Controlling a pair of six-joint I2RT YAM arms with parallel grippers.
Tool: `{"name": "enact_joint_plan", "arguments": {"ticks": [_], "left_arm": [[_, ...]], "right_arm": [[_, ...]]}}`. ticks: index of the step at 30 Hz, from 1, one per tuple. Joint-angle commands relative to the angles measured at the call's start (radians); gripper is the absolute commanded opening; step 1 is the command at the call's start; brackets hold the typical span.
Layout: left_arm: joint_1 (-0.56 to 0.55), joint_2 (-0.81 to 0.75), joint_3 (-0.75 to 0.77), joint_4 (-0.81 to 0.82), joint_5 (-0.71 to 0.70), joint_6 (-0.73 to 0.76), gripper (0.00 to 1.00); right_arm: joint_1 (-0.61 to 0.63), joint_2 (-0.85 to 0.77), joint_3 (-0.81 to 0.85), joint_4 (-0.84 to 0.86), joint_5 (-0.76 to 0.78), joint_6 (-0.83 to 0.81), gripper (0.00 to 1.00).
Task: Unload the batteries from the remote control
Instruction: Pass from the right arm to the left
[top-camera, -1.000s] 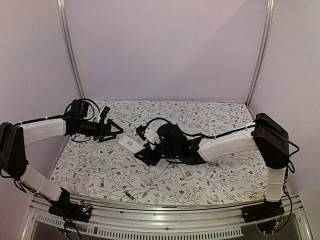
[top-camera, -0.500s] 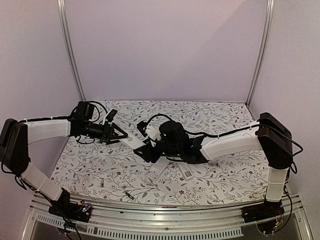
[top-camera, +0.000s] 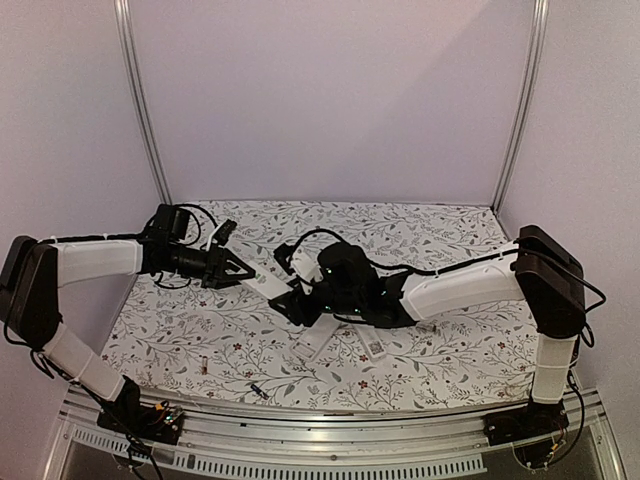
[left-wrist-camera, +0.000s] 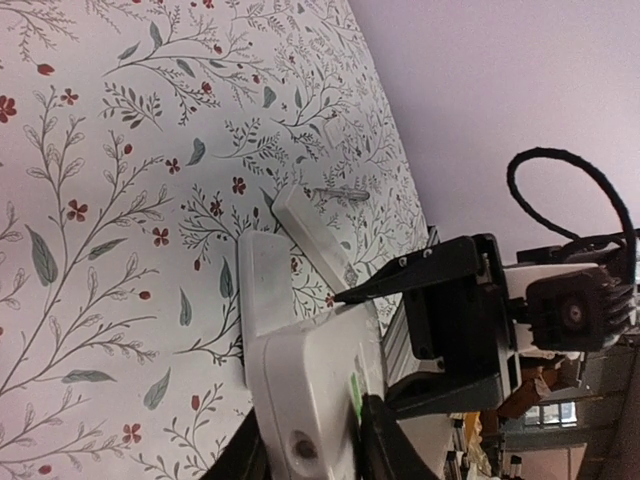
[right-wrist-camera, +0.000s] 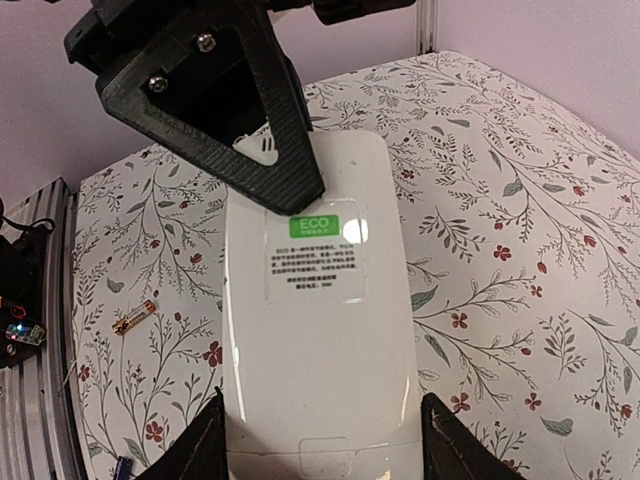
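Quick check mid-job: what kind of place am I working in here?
Probably a lab test cell, not a home: plain walls with metal posts, a flowered cloth as work surface, and two robot arms on a metal rail, at a white remote.

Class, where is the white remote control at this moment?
In the top view, the remote control is left of table centre, spanning between the left hand and the right hand.

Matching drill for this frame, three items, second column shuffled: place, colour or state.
1. white remote
2. ECO label
3. red-orange battery

A. lying loose on the floral table
B. gripped by left hand and right hand
C. green

Pairs: 1-B, 2-C, 3-A
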Motion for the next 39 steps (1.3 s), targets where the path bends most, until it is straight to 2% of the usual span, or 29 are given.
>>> {"name": "enact_joint_plan", "arguments": {"ticks": [1, 7, 13, 15, 16, 19, 20, 23, 27, 33, 39], "left_arm": [[-0.009, 0.020, -0.010, 0.007, 0.005, 0.006, 0.25], [-0.008, 0.025, -0.010, 0.008, 0.010, 0.007, 0.18], [-0.008, 0.025, -0.010, 0.007, 0.012, 0.008, 0.05], [-0.008, 0.022, -0.007, 0.009, 0.009, 0.008, 0.00], [-0.007, 0.017, -0.008, 0.010, 0.001, 0.007, 0.00], [0.003, -0.021, -0.016, 0.036, -0.017, -0.003, 0.00], [0.009, -0.040, -0.022, 0.051, -0.022, -0.008, 0.00], [0.030, -0.095, -0.041, 0.100, -0.023, -0.024, 0.00], [0.039, -0.165, -0.071, 0.189, 0.003, -0.045, 0.00], [0.026, -0.222, -0.117, 0.343, 0.109, -0.098, 0.00], [-0.016, -0.264, -0.121, 0.360, 0.128, -0.078, 0.00]], "right_arm": [[0.008, -0.022, -0.004, 0.011, 0.046, -0.026, 0.26], [0.010, -0.020, -0.005, 0.000, 0.052, -0.051, 0.26], [0.010, -0.021, -0.007, -0.002, 0.064, -0.052, 0.29], [0.011, -0.025, -0.012, 0.001, 0.070, -0.041, 0.37], [0.010, -0.029, -0.017, 0.007, 0.073, -0.029, 0.45], [0.010, -0.059, -0.050, 0.039, 0.083, 0.008, 0.76], [0.010, -0.076, -0.067, 0.052, 0.091, 0.036, 0.84], [0.008, -0.142, -0.127, 0.095, 0.126, 0.131, 0.96], [-0.016, -0.231, -0.211, 0.167, 0.132, 0.338, 0.99], [-0.089, -0.282, -0.344, 0.377, -0.063, 0.659, 0.99], [-0.100, -0.278, -0.346, 0.417, -0.174, 0.710, 0.94]]}}
